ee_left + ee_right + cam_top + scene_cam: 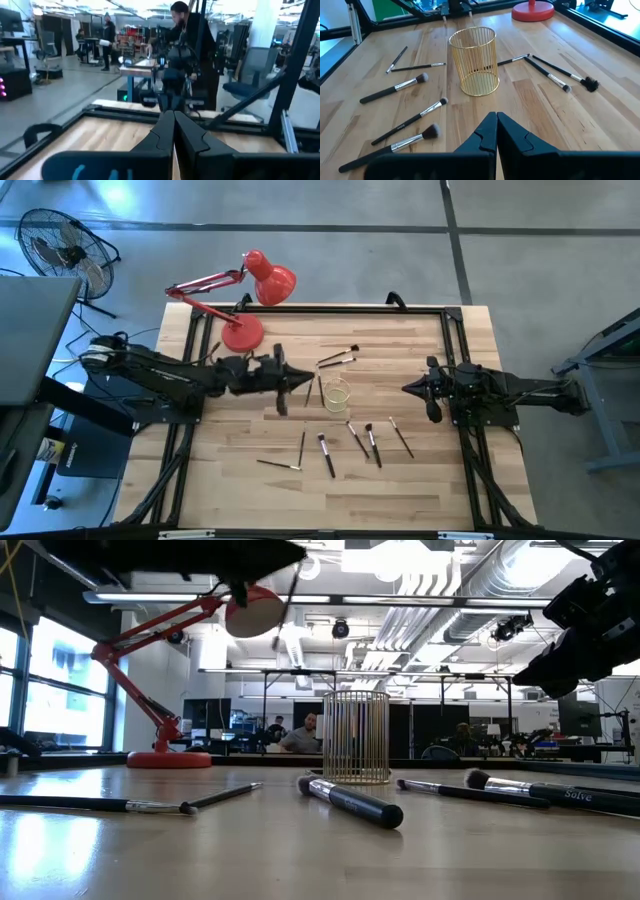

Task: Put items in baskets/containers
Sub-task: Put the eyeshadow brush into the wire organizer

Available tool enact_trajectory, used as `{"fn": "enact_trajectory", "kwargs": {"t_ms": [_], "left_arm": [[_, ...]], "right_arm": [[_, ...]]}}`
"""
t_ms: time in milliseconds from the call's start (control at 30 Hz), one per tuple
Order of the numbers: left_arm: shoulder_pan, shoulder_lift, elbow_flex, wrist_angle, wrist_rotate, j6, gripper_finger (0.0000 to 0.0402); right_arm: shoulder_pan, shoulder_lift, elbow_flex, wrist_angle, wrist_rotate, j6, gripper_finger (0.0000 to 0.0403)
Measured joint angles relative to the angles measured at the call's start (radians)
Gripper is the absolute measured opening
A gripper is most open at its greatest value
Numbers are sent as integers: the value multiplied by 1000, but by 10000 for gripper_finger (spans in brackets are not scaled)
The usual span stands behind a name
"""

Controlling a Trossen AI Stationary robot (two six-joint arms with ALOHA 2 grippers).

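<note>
A gold wire cup (336, 393) (356, 737) (474, 60) stands upright on its base mid-table. Several makeup brushes lie flat around it: two (338, 358) on its far side, several (358, 438) (400, 86) toward the near edge. My left gripper (305, 383) (174, 125) hovers just left of the cup, shut on one thin brush (308, 392) (287, 605). My right gripper (408, 389) (496, 131) is shut and holds nothing, raised above the table to the right of the cup. My left gripper pinches a thin brush (294, 582) between its two fingers, reaching in level from the table's left. The brush is lifted clear and hangs tilted below the fingers. Which part of the brush the fingers hold is hidden by the gripper.
A red desk lamp (250, 290) (168, 758) stands at the far left of the table, its base beside my left arm. A black frame (445, 312) runs round the table's edges. People sit and stand in the room beyond the table.
</note>
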Motion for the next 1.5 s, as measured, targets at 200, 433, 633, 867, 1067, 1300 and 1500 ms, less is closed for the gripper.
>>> {"fn": "enact_trajectory", "kwargs": {"t_ms": [200,433,633,867,1067,1300,1500], "left_arm": [[81,127,25,199,110,0,0],[130,269,120,277,176,-5,0],[158,348,174,281,218,15,0],[169,401,182,277,192,23,0],[167,441,181,271,192,25,0],[167,445,178,221,217,18,0],[167,446,177,219,238,60,6]], "right_arm": [[0,0,0,0,0,0,0],[0,0,0,0,0,0,1],[0,0,0,0,1,0,0],[0,0,0,0,1,0,0],[0,0,0,0,2,0,0],[0,0,0,0,2,0,0],[0,0,0,0,1,0,1]]}}
